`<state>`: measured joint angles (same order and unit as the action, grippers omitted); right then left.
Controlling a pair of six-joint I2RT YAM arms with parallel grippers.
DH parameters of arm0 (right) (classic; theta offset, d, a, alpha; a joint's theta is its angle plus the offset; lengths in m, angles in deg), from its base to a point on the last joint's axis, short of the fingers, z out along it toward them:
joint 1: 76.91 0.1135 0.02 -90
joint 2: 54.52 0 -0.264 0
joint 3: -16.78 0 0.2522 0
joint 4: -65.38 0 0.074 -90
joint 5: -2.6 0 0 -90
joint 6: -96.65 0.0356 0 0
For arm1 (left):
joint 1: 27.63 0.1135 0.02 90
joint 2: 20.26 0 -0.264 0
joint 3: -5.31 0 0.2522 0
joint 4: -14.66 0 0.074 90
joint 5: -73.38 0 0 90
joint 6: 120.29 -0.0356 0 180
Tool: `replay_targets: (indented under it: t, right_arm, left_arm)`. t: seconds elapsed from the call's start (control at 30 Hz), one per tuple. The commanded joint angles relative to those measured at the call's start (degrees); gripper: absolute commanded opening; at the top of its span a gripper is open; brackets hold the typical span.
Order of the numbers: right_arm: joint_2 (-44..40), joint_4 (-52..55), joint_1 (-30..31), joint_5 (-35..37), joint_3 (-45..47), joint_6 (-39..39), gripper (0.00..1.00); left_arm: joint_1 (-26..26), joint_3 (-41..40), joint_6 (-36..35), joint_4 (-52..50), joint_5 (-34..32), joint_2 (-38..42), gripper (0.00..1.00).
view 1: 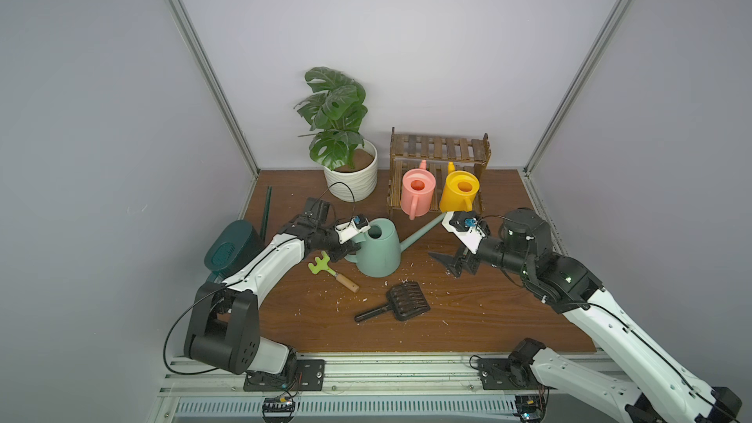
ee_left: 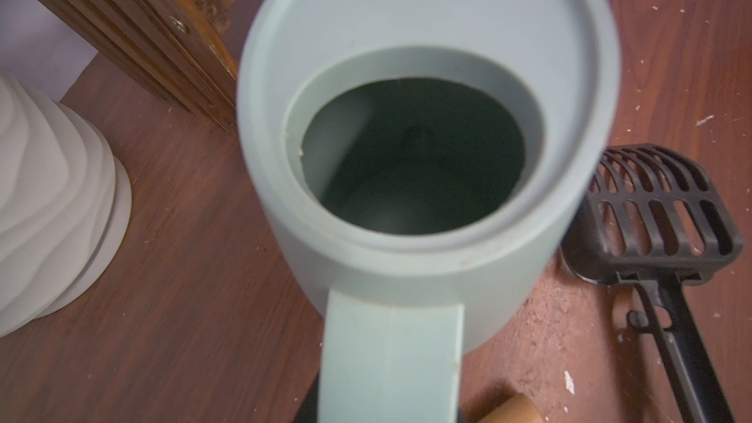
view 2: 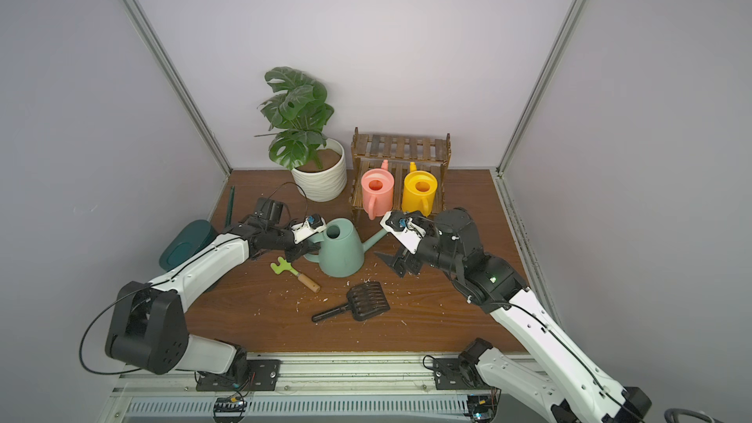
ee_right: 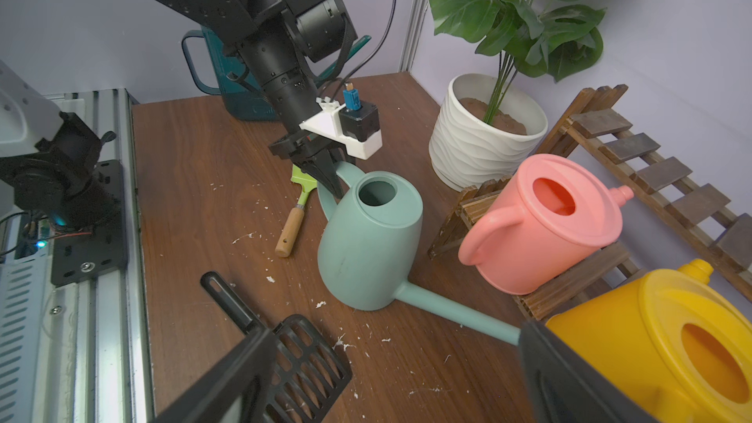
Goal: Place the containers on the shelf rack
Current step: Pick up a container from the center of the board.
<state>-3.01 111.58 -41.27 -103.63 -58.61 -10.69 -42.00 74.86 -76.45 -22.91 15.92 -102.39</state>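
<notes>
Jaws on my left gripper [ee_right: 329, 181] are pinched onto the handle of the sage-green can [view 1: 378, 254], which sits on the table [view 1: 508, 319] in front of the shelf rack [view 1: 439, 146]. My right gripper [view 1: 445, 264] is spread wide with nothing in it, near the spout. Pink can [view 1: 417, 193] and yellow can [view 1: 460, 191] are side by side on the lower tier. Teal can [view 1: 232, 248] is behind the left arm.
</notes>
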Motion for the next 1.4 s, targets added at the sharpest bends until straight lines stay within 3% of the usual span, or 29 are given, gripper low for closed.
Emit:
replay_targets:
  t: [0.0,0.73,1.13,1.37]
  right_arm:
    - [-1.1,-1.4,0.2,0.8,0.8,0.9,0.96]
    - [-3.5,-5.1,0.2,4.3,0.0,1.9,0.96]
    - [-5.3,-11.7,0.2,13.7,-6.6,5.8,0.93]
    - [-4.2,-17.6,0.1,24.2,-10.5,3.3,0.92]
  left_arm:
    - [0.7,-0.1,0.8,0.7,1.6,2.6,0.06]
    - [0.2,-3.8,3.8,-0.6,2.7,12.8,0.00]
    - [-4.1,-3.5,11.1,-4.0,1.3,24.3,0.00]
    - [-5.2,1.6,18.5,-4.9,1.6,28.1,0.00]
